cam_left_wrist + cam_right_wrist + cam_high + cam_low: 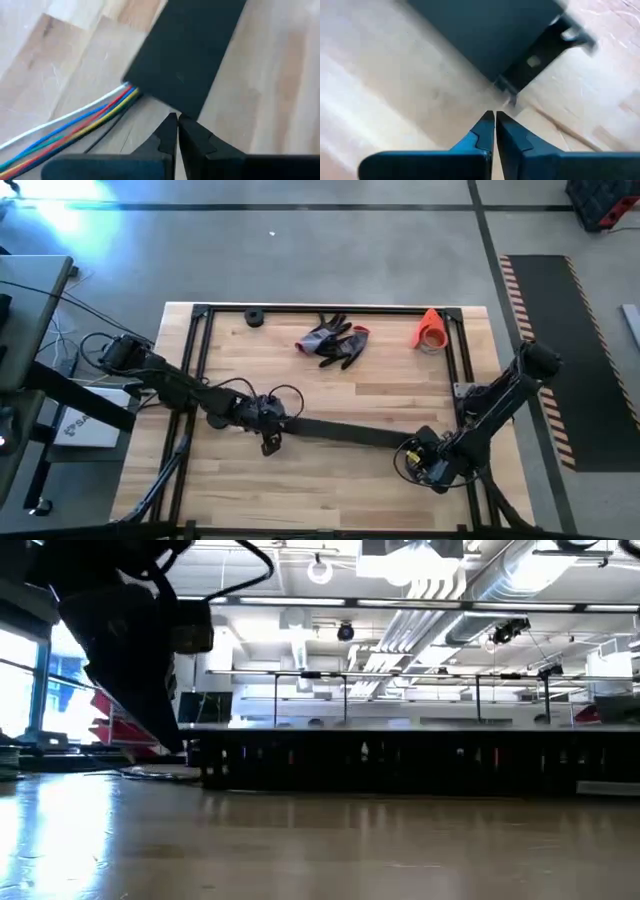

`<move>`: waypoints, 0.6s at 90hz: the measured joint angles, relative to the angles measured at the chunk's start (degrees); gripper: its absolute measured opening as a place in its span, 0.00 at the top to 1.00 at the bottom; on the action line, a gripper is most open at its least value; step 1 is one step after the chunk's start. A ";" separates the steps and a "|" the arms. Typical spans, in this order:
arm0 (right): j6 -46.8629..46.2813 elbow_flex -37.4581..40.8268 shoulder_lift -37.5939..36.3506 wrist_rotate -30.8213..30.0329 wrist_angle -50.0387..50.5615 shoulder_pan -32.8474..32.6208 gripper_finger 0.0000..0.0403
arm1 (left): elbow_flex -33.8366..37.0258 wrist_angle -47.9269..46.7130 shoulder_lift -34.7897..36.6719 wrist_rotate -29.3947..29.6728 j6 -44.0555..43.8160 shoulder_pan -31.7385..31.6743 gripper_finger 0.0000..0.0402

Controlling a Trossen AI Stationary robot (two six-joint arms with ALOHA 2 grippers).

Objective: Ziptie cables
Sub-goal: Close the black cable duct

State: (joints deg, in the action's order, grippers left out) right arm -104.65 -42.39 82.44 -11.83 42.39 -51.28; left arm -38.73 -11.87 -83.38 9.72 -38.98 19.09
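Cables (75,120) lay loose and untied on the table (330,480), emerging from a black strip (185,55) by the left gripper (177,120), fingers pressed together and empty like the right gripper's (495,116), so tying seemingly remained undone.

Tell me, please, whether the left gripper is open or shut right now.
Shut. In its wrist view the left gripper has both fingertips pressed together with nothing between them, just short of the black strip and the cables.
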 joint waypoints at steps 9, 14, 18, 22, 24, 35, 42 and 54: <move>-0.32 0.00 -1.46 0.12 1.53 -0.42 1.00 | 0.01 -1.58 1.26 -0.18 0.07 -0.62 1.00; 0.03 0.00 -1.95 0.23 1.74 -0.45 1.00 | 0.01 -1.79 1.40 -0.17 0.44 -0.92 0.99; 0.04 0.00 -1.87 0.53 2.03 -0.48 1.00 | 0.01 -1.96 1.09 -0.18 0.48 -1.14 0.98; 0.07 0.02 -1.87 0.49 2.18 -0.46 1.00 | 0.02 -2.05 0.83 -0.20 0.56 -1.41 0.97; 0.07 0.02 -1.89 0.49 2.17 -0.46 1.00 | 0.07 -2.06 0.80 -0.20 0.84 -1.60 0.96; -0.33 0.02 -1.49 0.81 2.37 -0.47 1.00 | 0.08 -1.68 0.85 -0.09 1.39 -2.05 0.92; -0.62 0.02 -1.47 1.06 3.55 -0.48 1.00 | 0.10 -1.88 0.85 0.19 1.29 -2.52 0.92; 0.22 0.04 -1.45 -1.91 4.33 -0.93 1.00 | 0.10 -1.78 0.64 0.66 1.58 -2.62 0.94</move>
State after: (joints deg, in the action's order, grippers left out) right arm -104.43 -42.35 80.99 -13.74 46.72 -52.22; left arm -38.63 -13.65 -82.74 10.38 -37.40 16.47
